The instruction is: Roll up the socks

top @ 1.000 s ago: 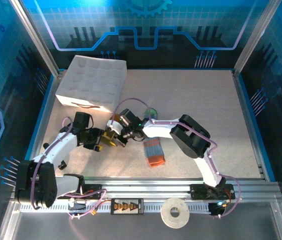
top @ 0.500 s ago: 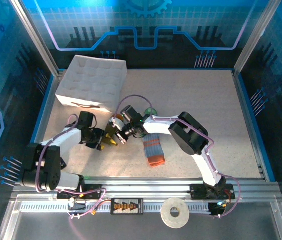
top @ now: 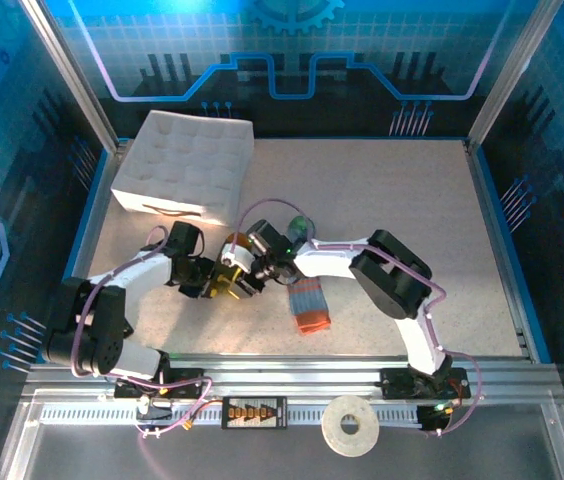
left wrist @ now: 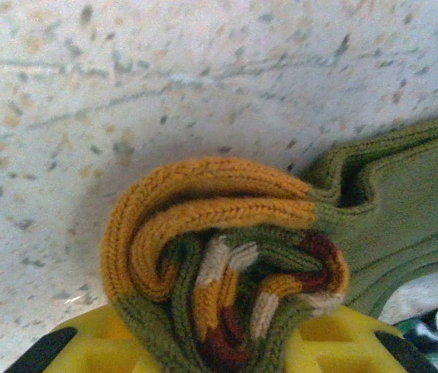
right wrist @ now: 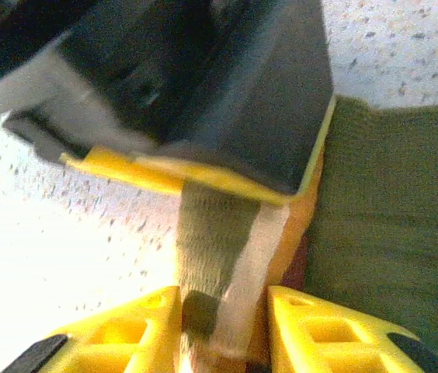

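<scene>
1. On the speckled counter [top: 392, 200] we see the two arms reaching in toward each other, left of centre. Their end effectors meet at the olive sock [left wrist: 227, 264].
2. That sock is partly rolled. In the left wrist view we see a tight coil with a mustard band wrapped around the outside. Olive, dark red and cream stripes spiral inside it. The unrolled part of the sock stretches away to the right, flat on the counter.
3. The left end effector [top: 212, 284] grips the roll. The coil sits wedged between its yellow fingers [left wrist: 87, 353] and touches both of them.
4. The right end effector [right wrist: 223, 326] has its yellow fingers parted. A band of olive and cream knit runs through the gap, and we read the end effector as open rather than clamped.
5. In the right wrist view, the dark body of the left end effector, edged in yellow, sits just beyond the right fingers. Plain olive fabric lies to the right of it.
6. The blue-grey sock [top: 309, 305] lies flat and unrolled on the counter, to the right of the roll and apart from it. It runs beneath the right arm, with its orange cuff toward the near edge.
7. A white quilted box [top: 187, 160] stands at the far left of the counter, close to the olive sock. A roll of tape [top: 332, 428] rests on the rail at the near edge.
</scene>
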